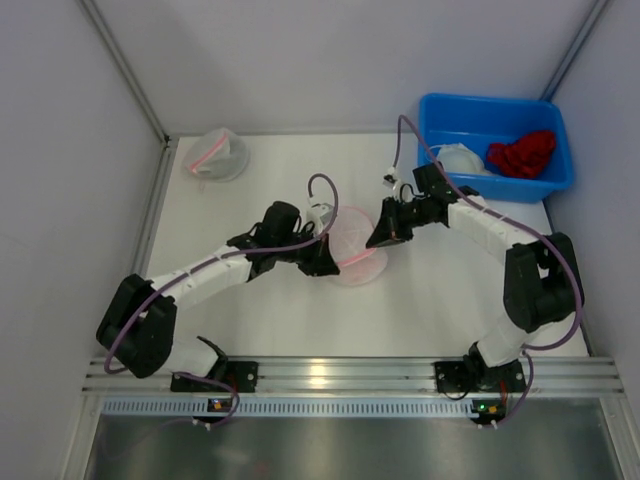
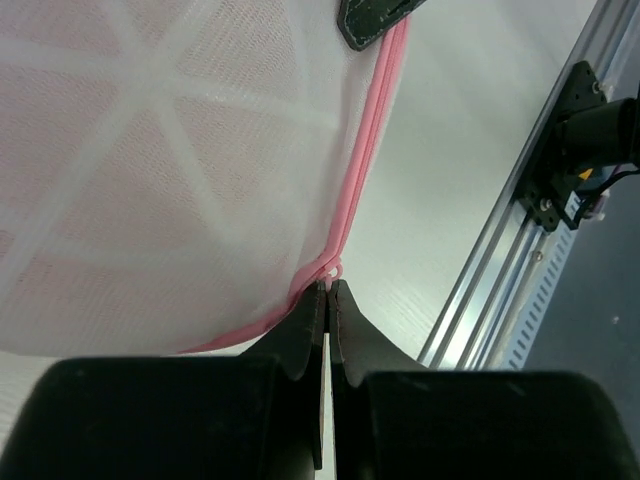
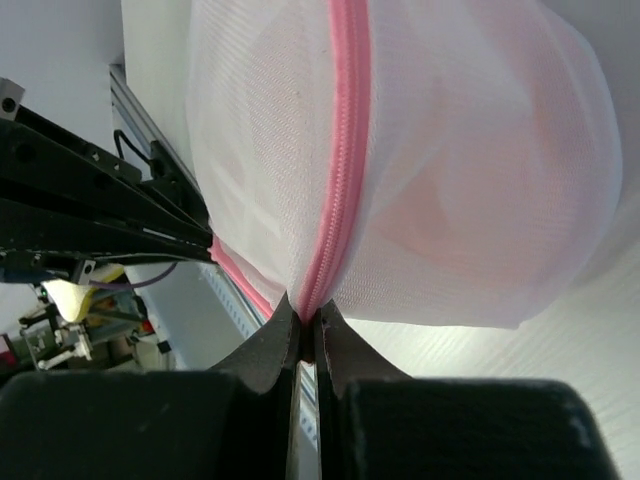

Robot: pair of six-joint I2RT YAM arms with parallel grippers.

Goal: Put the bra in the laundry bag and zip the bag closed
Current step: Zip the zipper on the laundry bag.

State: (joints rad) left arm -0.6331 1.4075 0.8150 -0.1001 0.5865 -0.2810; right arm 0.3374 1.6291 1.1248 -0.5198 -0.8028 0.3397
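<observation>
Top view. The bag (image 1: 356, 256), a round pouch of white mesh with a pink zip (image 3: 340, 150), is held up off the table (image 1: 260, 180) between my two arms. The left tool (image 1: 327, 264) meets the bag's left edge and the right tool (image 1: 381, 238) meets its upper right edge.

Left wrist view. My left tool's jaws are pressed together, with no gap showing, and nip the zip where it curves around the bag's rim. From that point the pink band runs up the bag's edge to a dark finger of the right tool.

Right wrist view. My right tool's jaws are likewise closed tight, pinching the zip at the bag's near end. The teeth look joined along the whole stretch I can see. A pink mass shows through the mesh beside the zip; it may be the bra, but I cannot tell for certain.

Surroundings. A blue bin (image 1: 495, 120) stands well beyond the bag to its right and holds a red cloth (image 1: 523, 153) and a white item (image 1: 461, 158). A second mesh pouch (image 1: 215, 155) lies well beyond the bag to its left.
</observation>
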